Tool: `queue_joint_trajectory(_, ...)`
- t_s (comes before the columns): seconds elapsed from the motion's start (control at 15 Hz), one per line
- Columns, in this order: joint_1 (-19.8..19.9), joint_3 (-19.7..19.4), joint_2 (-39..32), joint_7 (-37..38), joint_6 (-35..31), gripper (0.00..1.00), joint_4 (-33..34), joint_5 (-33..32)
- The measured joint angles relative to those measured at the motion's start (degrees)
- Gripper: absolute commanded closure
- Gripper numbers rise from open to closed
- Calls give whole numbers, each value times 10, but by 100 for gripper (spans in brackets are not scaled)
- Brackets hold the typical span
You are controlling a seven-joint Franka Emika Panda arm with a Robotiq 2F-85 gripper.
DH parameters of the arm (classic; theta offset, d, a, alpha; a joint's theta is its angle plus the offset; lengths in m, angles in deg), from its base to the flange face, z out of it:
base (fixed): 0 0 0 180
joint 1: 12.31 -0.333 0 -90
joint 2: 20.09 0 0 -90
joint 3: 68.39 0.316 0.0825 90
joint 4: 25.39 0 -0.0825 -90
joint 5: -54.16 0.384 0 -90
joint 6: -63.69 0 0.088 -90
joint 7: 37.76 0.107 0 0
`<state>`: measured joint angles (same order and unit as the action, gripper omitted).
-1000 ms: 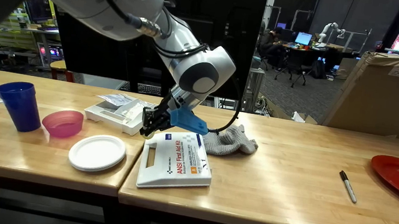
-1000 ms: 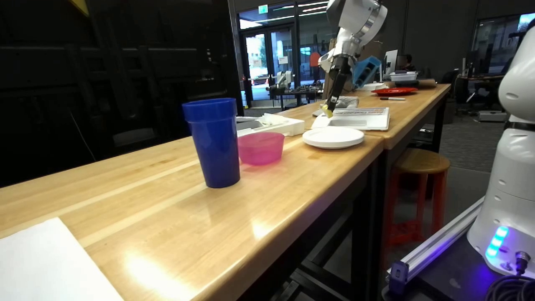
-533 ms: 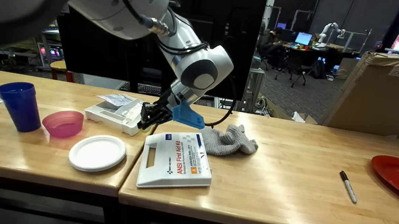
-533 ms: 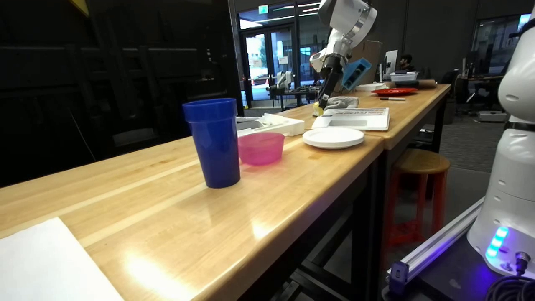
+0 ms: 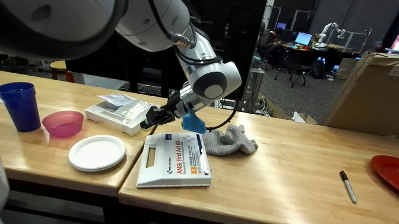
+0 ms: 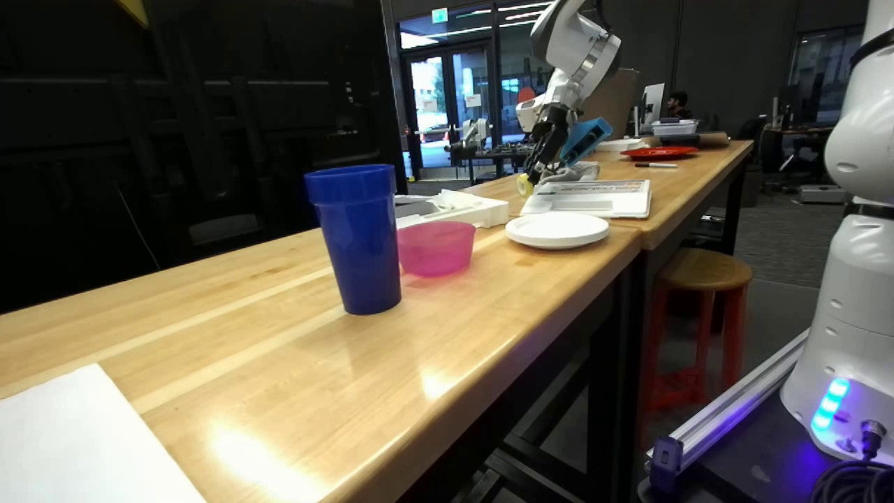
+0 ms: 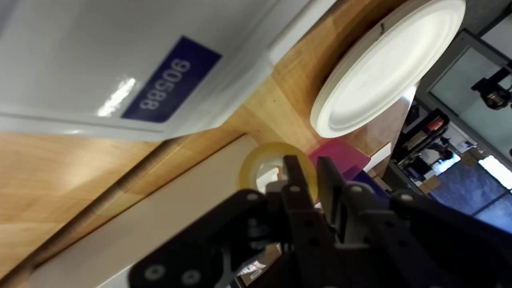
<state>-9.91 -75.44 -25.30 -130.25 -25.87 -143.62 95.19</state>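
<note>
the black two-finger claw (image 7: 308, 164) pinches narrow on a yellow ring-shaped roll (image 7: 266, 154) at its tips, near the corner of the white plastic case (image 5: 172, 157)! red letters (image 5: 179, 158) on that case read "ansi first aid kit", and its dark blue label (image 7: 172, 80) says "90588" in the wrist view. compared with a second ago, the claw is off that corner, closer to the open white plastic tray (image 5: 107, 120); the case lies unmoved.
</note>
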Motion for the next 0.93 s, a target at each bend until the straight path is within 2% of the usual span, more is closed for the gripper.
queue_joint_trajectory(0.47, 16, 5, -32, -29, 50, 96, 63, 5)
queue_joint_trajectory(0.93, 17, 19, -36, -29, 46, 96, 86, 8)
